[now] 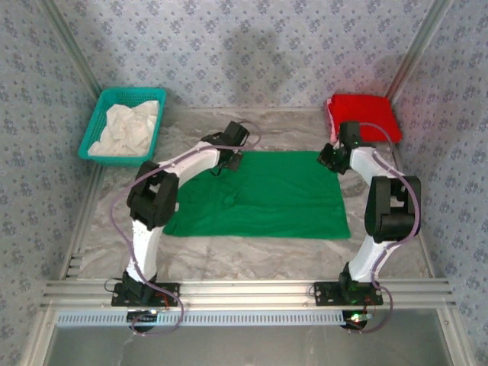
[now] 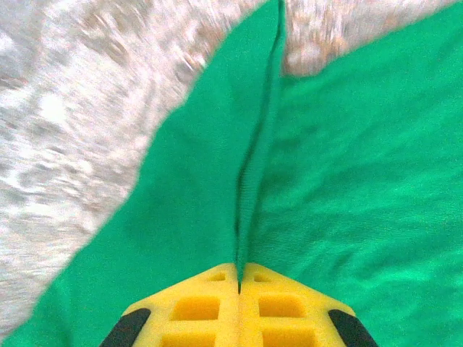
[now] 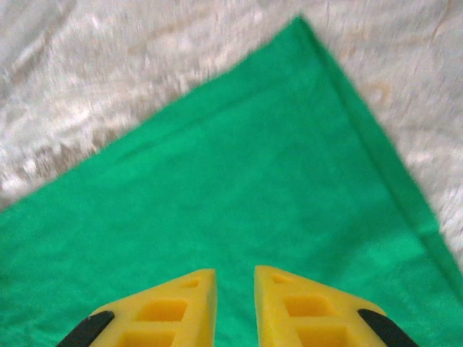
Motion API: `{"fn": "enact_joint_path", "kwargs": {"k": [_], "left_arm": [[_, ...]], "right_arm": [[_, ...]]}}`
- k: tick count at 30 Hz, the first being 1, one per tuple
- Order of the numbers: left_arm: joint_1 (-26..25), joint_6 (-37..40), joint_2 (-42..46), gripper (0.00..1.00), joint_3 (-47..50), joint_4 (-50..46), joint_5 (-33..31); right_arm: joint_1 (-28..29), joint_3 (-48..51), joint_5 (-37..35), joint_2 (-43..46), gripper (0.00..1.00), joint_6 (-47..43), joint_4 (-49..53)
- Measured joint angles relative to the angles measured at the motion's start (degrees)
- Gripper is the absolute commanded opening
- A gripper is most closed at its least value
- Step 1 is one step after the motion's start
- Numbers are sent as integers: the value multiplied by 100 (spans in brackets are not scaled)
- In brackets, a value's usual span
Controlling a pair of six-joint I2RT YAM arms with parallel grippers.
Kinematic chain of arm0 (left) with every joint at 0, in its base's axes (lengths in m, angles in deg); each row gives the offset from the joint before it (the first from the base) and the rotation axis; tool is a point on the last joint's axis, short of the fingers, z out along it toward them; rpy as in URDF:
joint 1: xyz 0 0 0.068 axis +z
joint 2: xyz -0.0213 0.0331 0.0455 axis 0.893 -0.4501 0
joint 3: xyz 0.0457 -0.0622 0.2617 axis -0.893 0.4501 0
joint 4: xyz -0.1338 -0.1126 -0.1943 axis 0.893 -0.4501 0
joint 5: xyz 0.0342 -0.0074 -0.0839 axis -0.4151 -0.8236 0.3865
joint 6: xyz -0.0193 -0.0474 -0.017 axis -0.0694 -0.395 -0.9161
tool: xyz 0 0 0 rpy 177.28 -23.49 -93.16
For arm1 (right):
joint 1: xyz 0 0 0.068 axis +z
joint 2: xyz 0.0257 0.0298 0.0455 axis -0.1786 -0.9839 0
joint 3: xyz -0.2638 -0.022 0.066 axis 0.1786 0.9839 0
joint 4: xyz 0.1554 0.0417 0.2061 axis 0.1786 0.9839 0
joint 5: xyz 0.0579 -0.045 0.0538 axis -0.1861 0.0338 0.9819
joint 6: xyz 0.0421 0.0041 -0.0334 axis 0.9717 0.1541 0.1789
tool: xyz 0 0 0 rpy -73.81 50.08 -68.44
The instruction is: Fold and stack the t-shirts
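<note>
The green t-shirt [image 1: 259, 194] lies spread flat on the middle of the table. My left gripper [image 1: 227, 160] is at its far left corner. In the left wrist view that gripper [image 2: 239, 271] is shut on a raised ridge of green fabric [image 2: 253, 159] that runs away from the fingertips. My right gripper [image 1: 329, 160] hovers at the shirt's far right corner. Its yellow fingers [image 3: 278, 289] stand a little apart over flat green cloth [image 3: 239, 181], and the gripper [image 3: 235, 278] has nothing between them. The red t-shirt [image 1: 362, 114] lies folded at the back right.
A teal mesh basket [image 1: 101, 114] holding white cloth [image 1: 126, 130] stands at the back left. Patterned walls and metal frame posts close in the table on three sides. Bare marbled tabletop [image 1: 252, 255] shows in front of the green shirt.
</note>
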Motion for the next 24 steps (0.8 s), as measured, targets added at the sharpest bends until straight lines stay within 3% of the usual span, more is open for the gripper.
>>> {"fn": "enact_joint_path", "kwargs": {"k": [8,15,24], "left_arm": [[369,1027,1060,0,367,258,-155],[831,1515,1064,0,656,396,-153],[1012,1576,1008,0,656,651,-127]], "right_arm": [[-490,-1797,-39,-1244,35,-232,850],[-577,-3418,-101,-2564,40,-658,1788],[-566,-4374,-98,-3348,43,-1097,2380]]}}
